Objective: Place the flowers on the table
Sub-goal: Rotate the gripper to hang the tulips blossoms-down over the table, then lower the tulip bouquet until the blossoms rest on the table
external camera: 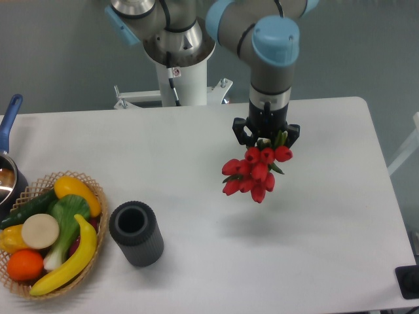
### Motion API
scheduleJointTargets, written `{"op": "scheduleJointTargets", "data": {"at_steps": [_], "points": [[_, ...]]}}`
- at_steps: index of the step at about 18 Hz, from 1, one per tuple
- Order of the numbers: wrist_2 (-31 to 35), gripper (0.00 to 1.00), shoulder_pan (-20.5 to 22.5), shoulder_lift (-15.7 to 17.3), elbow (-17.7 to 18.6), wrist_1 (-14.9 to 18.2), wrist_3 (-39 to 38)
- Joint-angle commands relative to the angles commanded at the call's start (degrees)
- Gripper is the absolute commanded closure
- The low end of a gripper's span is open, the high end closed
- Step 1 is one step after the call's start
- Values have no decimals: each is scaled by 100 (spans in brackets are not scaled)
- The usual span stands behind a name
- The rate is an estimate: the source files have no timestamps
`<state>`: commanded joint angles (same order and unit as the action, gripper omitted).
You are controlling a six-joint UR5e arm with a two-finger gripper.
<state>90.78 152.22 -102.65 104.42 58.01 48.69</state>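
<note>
The flowers (pixel 255 173), a bunch of red tulips, hang blooms-down from the gripper (pixel 266 139), whose fingers are closed on the green stems; the bunch is clear of the white desk (pixel 327 216), with a faint shadow on the surface just below it. Well to the gripper's lower left in the camera view stands a dark ribbed cylindrical vase (pixel 136 233), upright with its mouth open and its inside dark. Farther left, beside the vase, a wicker basket (pixel 98 196) holds a banana, a yellow pepper, an orange, a cucumber, bok choy and a pale round piece. At the far left edge sits a pot with a blue handle (pixel 10 121).
</note>
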Motion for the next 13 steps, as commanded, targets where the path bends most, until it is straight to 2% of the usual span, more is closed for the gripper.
{"op": "scheduleJointTargets", "data": {"at_steps": [5,13], "points": [[97,49,185,-343,-237,0,-53],[106,49,308,-678,-343,-18,-123]]}}
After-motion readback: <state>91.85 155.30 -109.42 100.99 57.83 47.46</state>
